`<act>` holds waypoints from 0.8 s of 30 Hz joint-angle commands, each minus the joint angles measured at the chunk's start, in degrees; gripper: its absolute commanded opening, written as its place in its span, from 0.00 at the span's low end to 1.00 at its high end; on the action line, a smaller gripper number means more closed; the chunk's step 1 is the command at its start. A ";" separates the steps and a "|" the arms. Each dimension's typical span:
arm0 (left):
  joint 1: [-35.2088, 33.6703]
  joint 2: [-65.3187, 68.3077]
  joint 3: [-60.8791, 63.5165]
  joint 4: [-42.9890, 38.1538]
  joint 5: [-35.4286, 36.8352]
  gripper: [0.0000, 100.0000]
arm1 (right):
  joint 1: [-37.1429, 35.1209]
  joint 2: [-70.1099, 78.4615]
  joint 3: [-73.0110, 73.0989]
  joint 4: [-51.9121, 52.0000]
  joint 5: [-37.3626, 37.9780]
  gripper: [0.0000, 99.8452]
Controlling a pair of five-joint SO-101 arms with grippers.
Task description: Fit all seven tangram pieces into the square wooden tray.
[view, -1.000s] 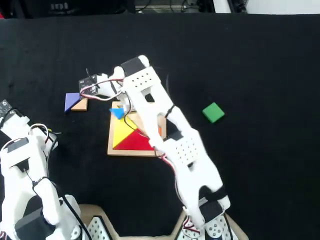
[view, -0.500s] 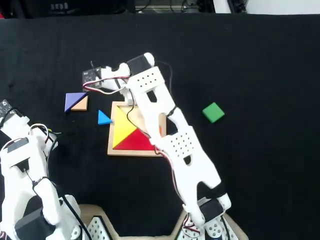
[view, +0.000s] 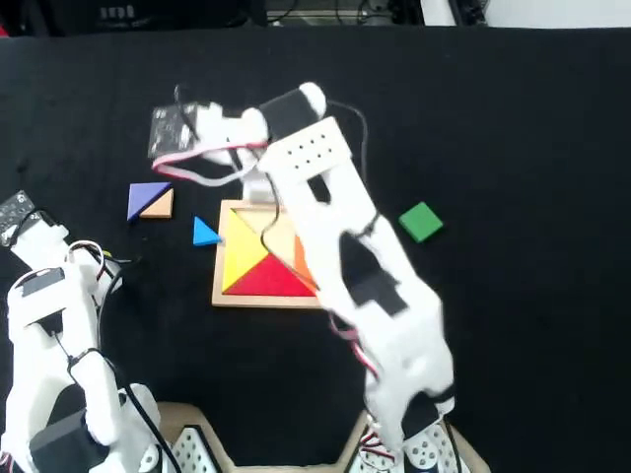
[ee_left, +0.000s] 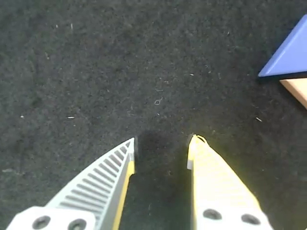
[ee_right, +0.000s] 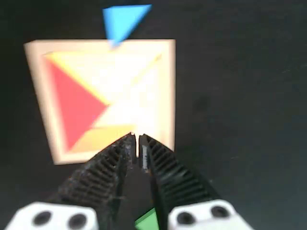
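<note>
Arm on the right point(view: 335, 246) hangs across the wooden tray point(view: 219, 296), its gripper point(ee_right: 136, 139) above the tray, jaws almost touching, holding nothing. Left gripper point(ee_left: 162, 141), well off the tray's left side, is parted and empty. Yellow triangle point(view: 242, 258), red triangle point(view: 266, 281) and orange piece point(view: 306, 258) sit inside. Green square point(view: 421, 221) lies well right, purple triangle point(view: 143, 197) left, blue triangle point(view: 204, 233) just beside the left rim.

Just a black cloth point(view: 513, 118) covering the table, tangled cables point(view: 335, 12) along the top edge, white patch point(view: 562, 10) upper right.
</note>
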 commanded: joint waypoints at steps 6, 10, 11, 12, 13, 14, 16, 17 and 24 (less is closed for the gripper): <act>8.13 -1.23 -1.27 -2.90 -4.84 0.18 | 1.76 -34.42 37.05 -9.85 -13.98 0.01; 14.37 -1.23 -2.15 -1.41 -5.27 0.18 | 5.89 -42.95 50.33 -18.55 -21.80 0.01; 15.96 -1.23 -3.56 1.05 -5.27 0.18 | 7.21 -44.35 53.14 -20.22 -24.00 0.01; 17.45 -1.05 -5.58 4.84 -5.27 0.19 | 8.44 -45.41 55.78 -21.71 -26.11 0.01; 19.03 -0.79 -8.13 9.32 -5.27 0.19 | 9.67 -46.20 58.07 -23.12 -28.04 0.01; 20.53 -0.18 -11.30 13.98 -5.36 0.19 | 10.99 -46.73 60.35 -24.44 -29.45 0.01; 22.46 2.11 -19.30 23.21 -6.95 0.22 | 13.45 -47.34 64.48 -27.25 -31.38 0.01; 23.25 3.78 -23.16 27.08 -8.62 0.24 | 14.33 -47.69 66.51 -28.75 -32.00 0.01; 22.02 19.08 -44.09 39.56 -5.45 0.26 | 15.12 -49.63 81.71 -42.99 -38.07 0.01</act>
